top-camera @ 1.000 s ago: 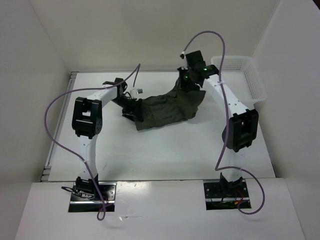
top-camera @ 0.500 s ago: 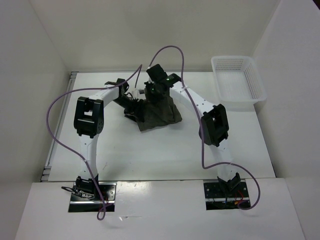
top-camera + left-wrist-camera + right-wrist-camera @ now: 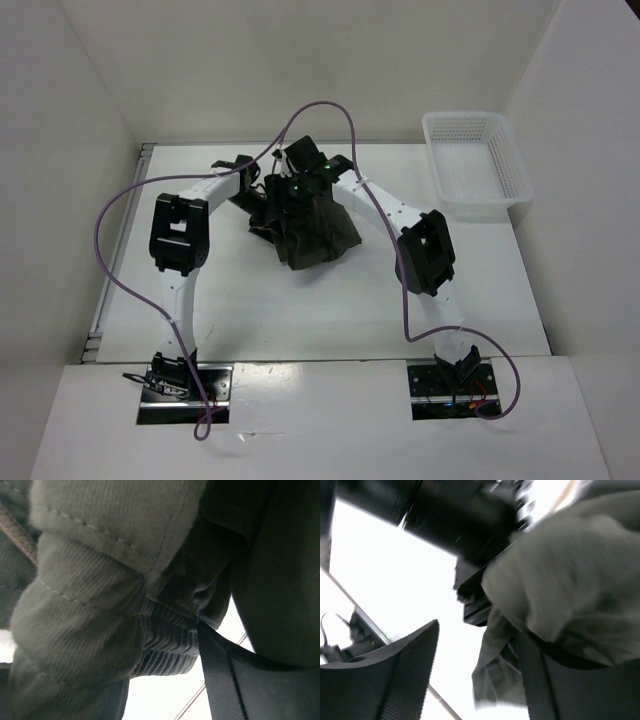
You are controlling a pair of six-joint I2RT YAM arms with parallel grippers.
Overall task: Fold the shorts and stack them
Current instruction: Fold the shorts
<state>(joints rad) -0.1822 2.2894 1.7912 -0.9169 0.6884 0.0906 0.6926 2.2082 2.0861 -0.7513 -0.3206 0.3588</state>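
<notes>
olive cloth: the shorts (image 3: 318, 232) sit bunched at upper centre of the top view, doubled over but lumpy. right gripper (image 3: 477, 645) is spread, with cloth draped against one finger. left gripper (image 3: 265, 210) is buried in cloth, so we cannot tell its grip. we judge the folding partial; flattening and stacking are left.

Right pincer (image 3: 290, 195) swept leftward — shorts (image 3: 322, 236) now doubled over, compact.

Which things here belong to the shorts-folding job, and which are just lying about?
In the job:
shorts
left gripper
right gripper

Lying about:
white mesh basket, empty, far right
</notes>
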